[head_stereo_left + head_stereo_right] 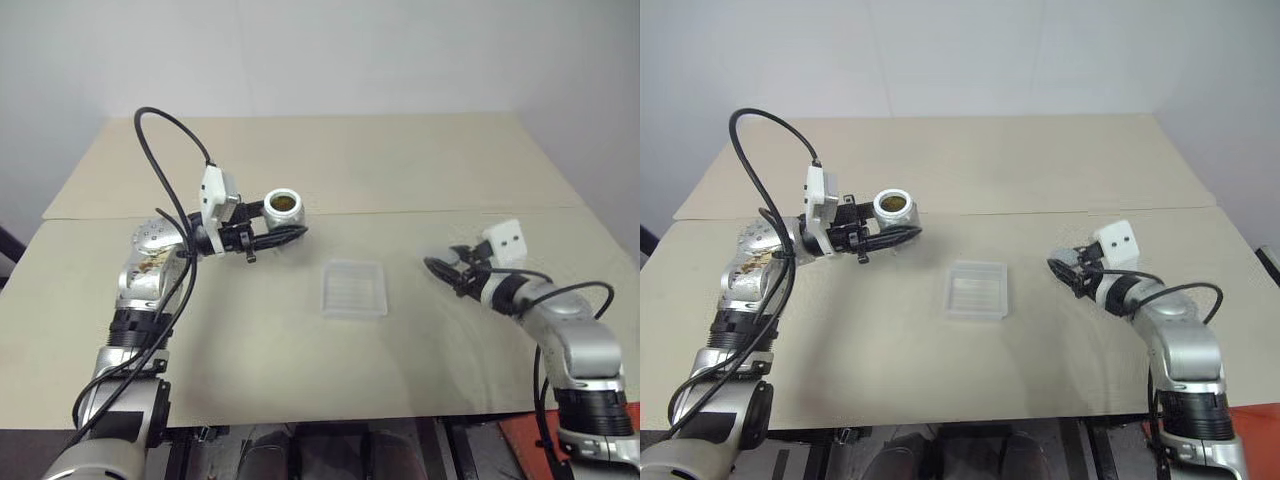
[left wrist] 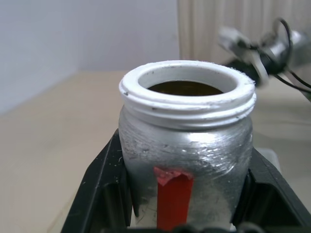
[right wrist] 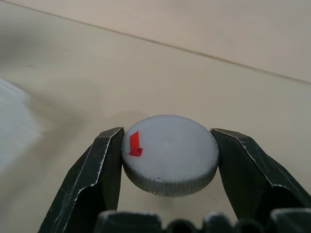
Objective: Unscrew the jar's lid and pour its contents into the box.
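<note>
My left gripper (image 1: 281, 229) is shut on the jar (image 1: 283, 206) and holds it upright above the table's left side. The jar (image 2: 187, 155) has a silvery side with a red stripe, and its white threaded mouth is uncovered. Something dark brown, the contents (image 2: 183, 88), shows inside it. To the right and lower, my right gripper (image 1: 441, 267) is shut on the round grey lid (image 3: 170, 153), which bears a small red mark and hangs well above the tabletop. Between the two grippers the clear square box (image 1: 354, 288) lies flat on the table.
The tan table (image 1: 420, 190) has a seam running across it just behind the jar. A pale wall stands behind the far edge. The near edge runs below both arms, and black cables loop over my left arm.
</note>
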You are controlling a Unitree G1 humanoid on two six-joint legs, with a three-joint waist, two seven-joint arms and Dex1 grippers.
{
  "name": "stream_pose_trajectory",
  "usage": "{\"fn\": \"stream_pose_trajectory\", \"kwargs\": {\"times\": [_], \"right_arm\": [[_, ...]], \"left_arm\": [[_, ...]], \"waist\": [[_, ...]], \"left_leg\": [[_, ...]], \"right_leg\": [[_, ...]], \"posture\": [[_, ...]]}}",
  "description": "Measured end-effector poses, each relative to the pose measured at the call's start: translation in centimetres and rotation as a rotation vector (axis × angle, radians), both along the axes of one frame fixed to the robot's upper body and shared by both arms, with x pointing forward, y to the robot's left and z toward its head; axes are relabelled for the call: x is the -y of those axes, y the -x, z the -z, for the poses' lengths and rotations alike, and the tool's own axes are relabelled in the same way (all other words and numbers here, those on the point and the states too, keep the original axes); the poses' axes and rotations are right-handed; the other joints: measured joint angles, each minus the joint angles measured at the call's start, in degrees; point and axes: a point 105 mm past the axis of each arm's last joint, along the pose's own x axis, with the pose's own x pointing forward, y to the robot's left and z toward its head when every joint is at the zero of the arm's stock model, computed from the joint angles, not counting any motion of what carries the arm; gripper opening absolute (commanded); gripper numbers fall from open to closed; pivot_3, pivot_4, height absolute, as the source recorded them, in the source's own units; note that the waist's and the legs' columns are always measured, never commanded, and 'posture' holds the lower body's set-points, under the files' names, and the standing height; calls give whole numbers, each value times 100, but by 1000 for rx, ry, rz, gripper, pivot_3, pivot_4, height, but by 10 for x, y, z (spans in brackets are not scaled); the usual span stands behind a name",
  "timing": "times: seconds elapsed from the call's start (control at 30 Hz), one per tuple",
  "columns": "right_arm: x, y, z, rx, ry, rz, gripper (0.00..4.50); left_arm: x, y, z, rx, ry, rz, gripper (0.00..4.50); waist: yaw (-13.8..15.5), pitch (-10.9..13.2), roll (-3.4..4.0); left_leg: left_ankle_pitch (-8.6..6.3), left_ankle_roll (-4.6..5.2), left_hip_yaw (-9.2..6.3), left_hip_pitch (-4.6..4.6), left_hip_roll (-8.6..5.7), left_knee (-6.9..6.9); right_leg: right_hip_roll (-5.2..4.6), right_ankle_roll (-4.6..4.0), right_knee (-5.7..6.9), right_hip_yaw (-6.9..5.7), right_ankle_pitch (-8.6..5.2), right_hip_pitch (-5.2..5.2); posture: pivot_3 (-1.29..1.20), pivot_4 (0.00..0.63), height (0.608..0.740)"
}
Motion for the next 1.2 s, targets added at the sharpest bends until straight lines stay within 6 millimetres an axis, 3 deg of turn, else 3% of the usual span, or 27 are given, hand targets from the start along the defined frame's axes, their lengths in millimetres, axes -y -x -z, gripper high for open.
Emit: {"fn": "stream_pose_trajectory", "kwargs": {"times": [0.03, 0.2, 0.3, 0.37, 0.53, 0.7, 0.87, 0.93, 1.0, 1.1, 1.2], "right_arm": [[0, -1, 3, 4, -4, 15, 2769], [5, 4, 28, -66, -23, 34, 4438], [3, 15, 36, -119, -24, -45, 4477], [1, 22, 31, -144, -19, -116, 4477], [1, 39, -14, -105, -13, -316, 4477], [-15, 46, -63, -31, -96, -487, 4477], [-29, 63, -76, -108, -142, -626, 4477], [-31, 66, -72, -157, -138, -642, 4477], [-36, 69, -68, -195, -141, -670, 4477], [-40, 69, -63, -222, -142, -679, 4477], [-41, 68, -69, -206, -142, -684, 4477]], "left_arm": [[1, -1, 0, 6, 3, -7, 2057], [5, -4, 0, 15, 10, -36, 2057], [9, -5, -1, 28, 22, -57, 2057], [11, -8, -1, 68, -1, -92, 2057], [19, -31, -5, 301, -142, -283, 2057], [50, -36, -30, 865, -295, -369, 2057], [81, -16, -47, 1559, -411, -298, 2057], [93, -11, -38, 1817, -438, -215, 2057], [102, -5, -16, 2022, -423, -104, 2057], [110, 2, 23, 2115, -394, 49, 2057], [114, 2, 40, 2160, -396, 98, 2057]], "waist": [[-14, 0, 0], [-5, 0, 0], [21, 0, 0], [22, 0, 1], [100, 0, 0], [151, 2, -4], [221, 2, -4], [266, 2, -4], [301, 1, -3], [297, 1, -4], [287, 2, -4]], "left_leg": [[0, 0, 0, 2, 1, -1], [0, 0, -3, -4, 0, -4], [0, 0, -4, -5, -1, -2], [0, 1, -4, -4, -1, -1], [-2, 5, -7, 2, -2, -2], [-5, 9, -8, -6, -4, -3], [-7, 13, -8, -13, -9, -10], [-10, 17, -8, -13, -9, -7], [-10, 18, -9, -13, -9, -7], [-9, 18, -8, -33, -8, -1], [-8, 16, -5, -43, -7, 0]], "right_leg": [[0, 0, 1, 0, 0, 1], [0, 0, -3, -2, 0, -2], [0, 1, -9, -3, 0, 1], [0, 1, -8, -2, 0, 1], [2, 0, -15, -4, 4, 11], [1, 1, -23, -6, 8, 6], [-2, 6, -30, -8, 11, 3], [-2, 8, -29, -7, 12, 4], [-2, 9, -26, -7, 11, 4], [-2, 10, -21, -8, 10, -16], [-2, 10, -20, -11, 10, -28]], "posture": [[0, 150, 740], [0, 150, 740], [0, 150, 740], [0, 150, 740], [0, 150, 740], [0, 150, 740], [0, 150, 740], [0, 150, 740], [0, 150, 740], [0, 150, 740], [0, 150, 740]]}}
